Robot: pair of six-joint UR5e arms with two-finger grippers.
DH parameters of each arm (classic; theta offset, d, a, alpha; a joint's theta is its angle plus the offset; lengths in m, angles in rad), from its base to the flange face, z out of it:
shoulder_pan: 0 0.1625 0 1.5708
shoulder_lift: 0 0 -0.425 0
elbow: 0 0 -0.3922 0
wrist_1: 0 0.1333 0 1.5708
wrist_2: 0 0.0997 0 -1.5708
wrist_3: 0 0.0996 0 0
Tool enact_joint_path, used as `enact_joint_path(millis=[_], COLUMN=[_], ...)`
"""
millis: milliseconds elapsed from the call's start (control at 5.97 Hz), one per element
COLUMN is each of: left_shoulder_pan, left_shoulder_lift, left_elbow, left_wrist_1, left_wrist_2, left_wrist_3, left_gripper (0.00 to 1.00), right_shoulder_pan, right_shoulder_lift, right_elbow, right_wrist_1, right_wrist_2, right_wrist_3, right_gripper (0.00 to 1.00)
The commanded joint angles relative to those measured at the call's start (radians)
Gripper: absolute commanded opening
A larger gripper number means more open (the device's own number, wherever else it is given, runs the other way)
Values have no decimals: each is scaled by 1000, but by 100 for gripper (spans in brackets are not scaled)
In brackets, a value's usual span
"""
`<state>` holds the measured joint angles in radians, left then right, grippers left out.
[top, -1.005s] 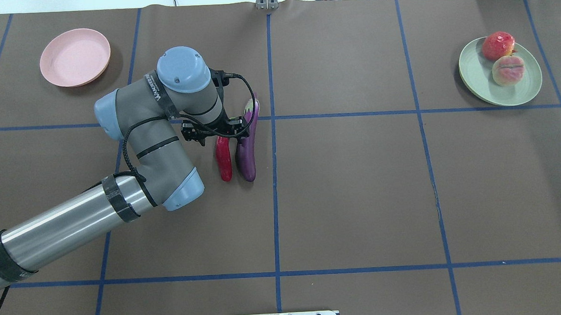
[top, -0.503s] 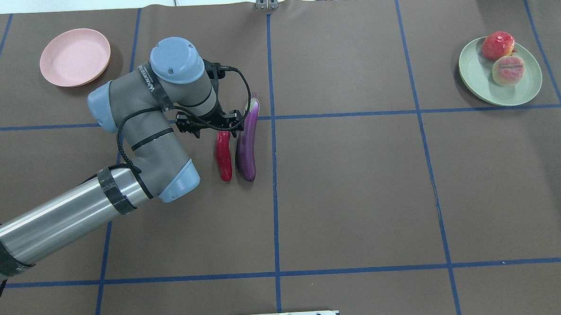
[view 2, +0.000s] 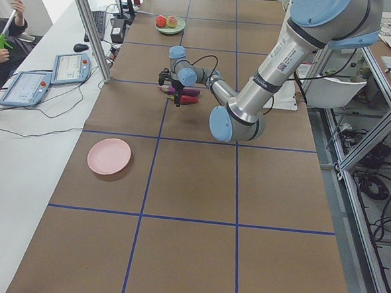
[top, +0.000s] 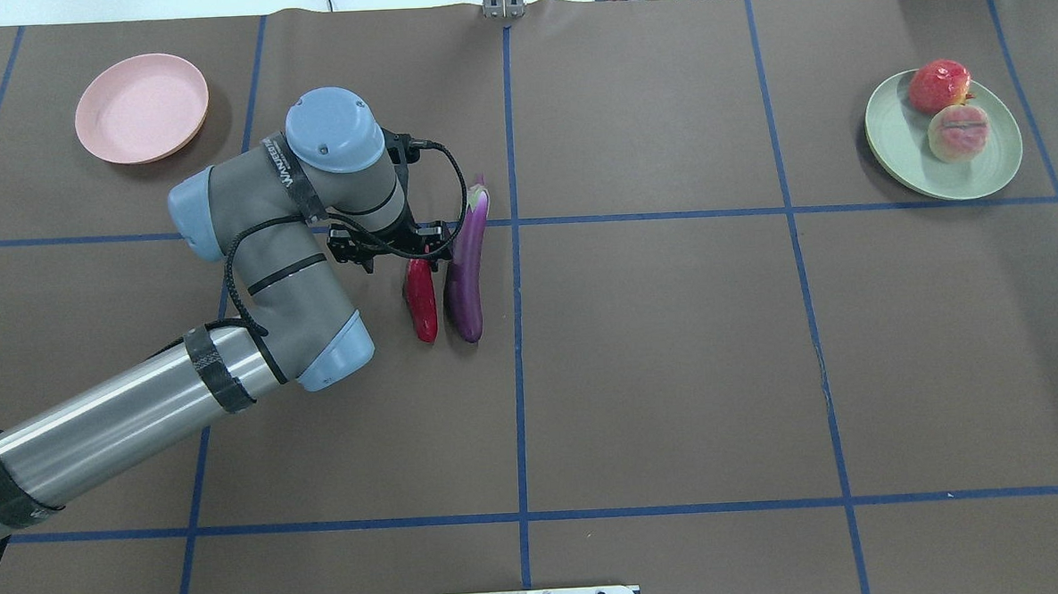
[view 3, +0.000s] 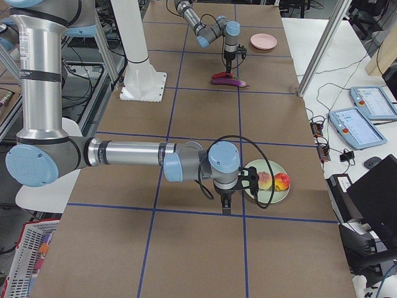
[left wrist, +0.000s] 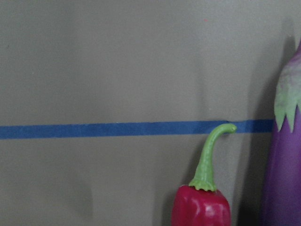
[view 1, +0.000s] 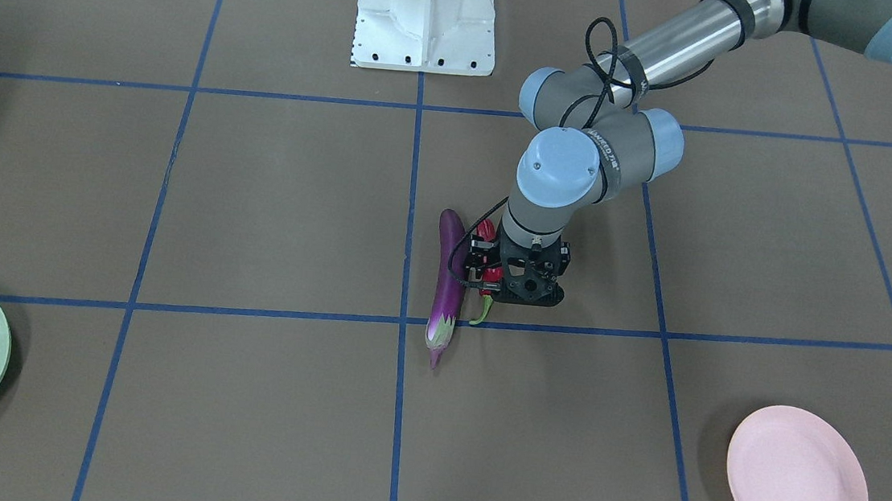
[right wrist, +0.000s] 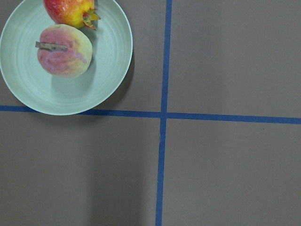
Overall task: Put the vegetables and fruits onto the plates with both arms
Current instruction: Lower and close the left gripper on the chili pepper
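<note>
Left fingers [view 1: 523, 292]: above the chili's stem end; spread wide.
Chili [top: 421, 299]: on the tabletop [top: 675, 371], stem visible; eggplant [top: 465, 273] just beside.
Right fingers [view 3: 225, 207]: small, seen side-on; cannot tell whether spread or pressed together.
Green plate [right wrist: 70, 96]: near right fingers, holding peach [right wrist: 64, 57] and edge-cropped pomegranate [right wrist: 70, 10].
Pink plate [top: 141, 109]: well apart from left fingers.
</note>
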<state>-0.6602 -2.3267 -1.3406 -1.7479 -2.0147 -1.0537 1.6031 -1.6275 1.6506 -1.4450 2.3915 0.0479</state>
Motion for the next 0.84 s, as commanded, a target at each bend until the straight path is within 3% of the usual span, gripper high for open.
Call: enact_joint_path(millis=[0,168,503,670], left_shoulder_pan=[4,10,10,8], left_shoulder_lift=[-5,-3,-5,0], left_elbow=[1,1,-2,-6], left_wrist_1=[2,4,5,5], left_wrist_2=[-1,-1,-2,2], left_wrist_3=[-5,-5,-5,-3], left_gripper=[91,81,5,0], right_shoulder_pan=[0,0,0,0], right_shoulder_lift=[0,0,2,2], right_elbow=[0,0,0,0], right_wrist_1=[0,0,0,0], right_wrist_2=[0,0,0,0], right_wrist_3=[1,1,0,1], right_gripper=[100,100,100,100])
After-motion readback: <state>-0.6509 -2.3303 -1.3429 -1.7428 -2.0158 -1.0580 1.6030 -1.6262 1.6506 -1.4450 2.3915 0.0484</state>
